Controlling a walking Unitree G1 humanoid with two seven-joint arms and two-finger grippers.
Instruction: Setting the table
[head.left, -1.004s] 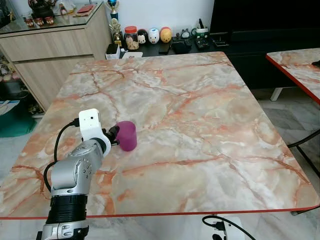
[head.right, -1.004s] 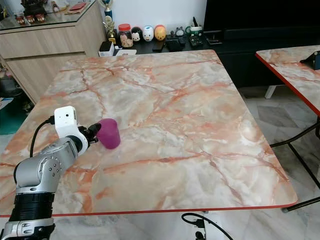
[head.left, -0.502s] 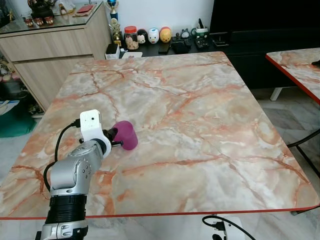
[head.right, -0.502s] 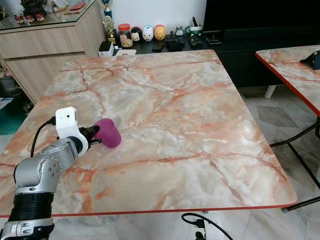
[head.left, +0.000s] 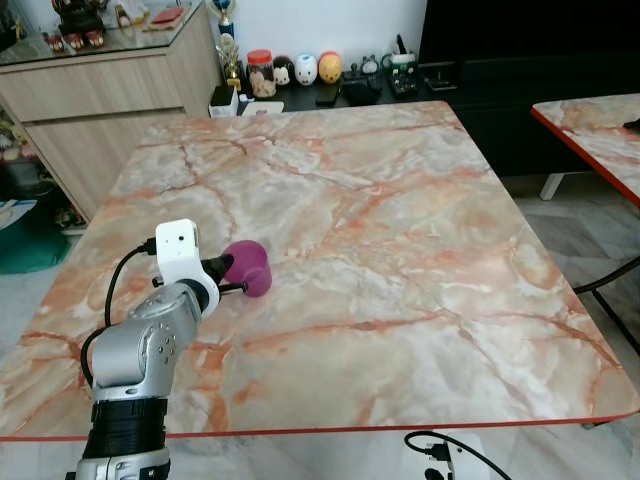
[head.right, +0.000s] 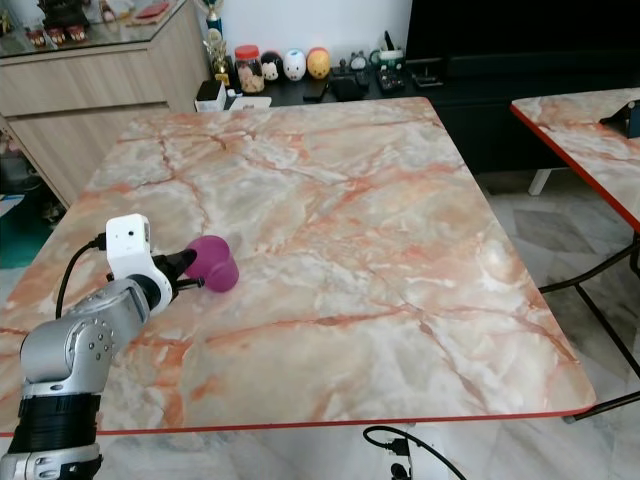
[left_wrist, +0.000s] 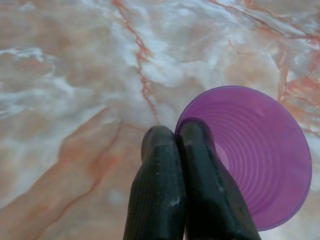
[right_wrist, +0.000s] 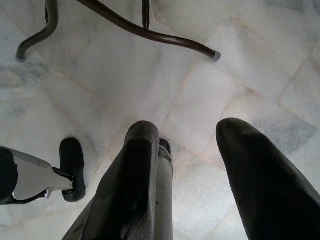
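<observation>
The marble table spreads wide before me, orange veins running over pale stone, its red edge nearest me. Beyond its far side stands a wood cabinet, and next to it a low black shelf with a row of small jars and figures. A second table pokes in at the right. My left arm reaches over the near-left part of the table, and my left pincer is clamped on the purple cup, one finger inside the rim, the other against the outside wall. The cup is tipped a little, low over the marble, mouth mostly up. My right pincer hangs over the floor tiles, fingers spread apart.
</observation>
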